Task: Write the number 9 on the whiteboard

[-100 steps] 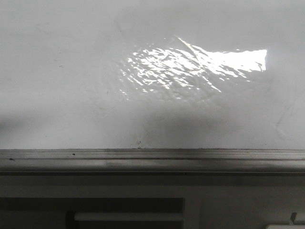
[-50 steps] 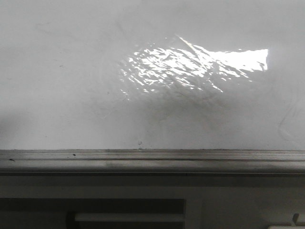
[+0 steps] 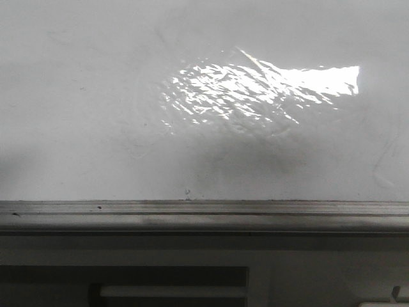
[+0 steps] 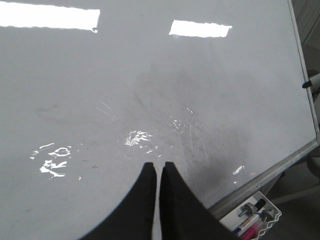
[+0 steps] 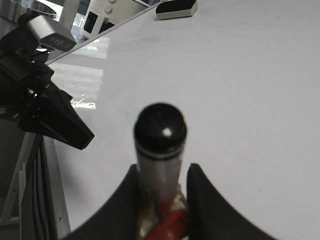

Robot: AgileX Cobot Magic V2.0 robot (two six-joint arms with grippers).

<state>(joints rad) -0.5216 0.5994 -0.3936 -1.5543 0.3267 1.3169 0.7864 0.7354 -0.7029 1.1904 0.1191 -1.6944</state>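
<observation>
The right end effector (image 5: 161, 192) is clamped on a marker (image 5: 159, 165), its two dark fingers (image 5: 207, 200) pressing the pale barrel from both sides, with a bit of red showing low on the barrel between them. The marker's black rounded end (image 5: 160, 129) points out over the whiteboard (image 5: 240, 100); whether it touches the surface cannot be told. In the same right wrist view the left arm's black end effector (image 5: 55, 120) appears off to one side over the board's edge, and a dark block-shaped object (image 5: 176, 7), perhaps an eraser, lies on the far part of the board. The left end effector (image 4: 160, 172), seen from its own wrist camera, has its two black fingers (image 4: 142, 200) brought together with only a thin slit between them and nothing held, poised above the whiteboard (image 4: 150, 75). The glossy white surface there shows bright light reflections, wrinkles in its film and faint grey smudges, but no clear stroke of a number 9 in any view. Past the board's grey metal rim (image 4: 265, 175) sits a small tray (image 4: 255, 217) with pens in it. The front view shows only the wrinkled shiny whiteboard (image 3: 96, 96) with its rim (image 3: 204, 208) below; neither arm appears in it.
</observation>
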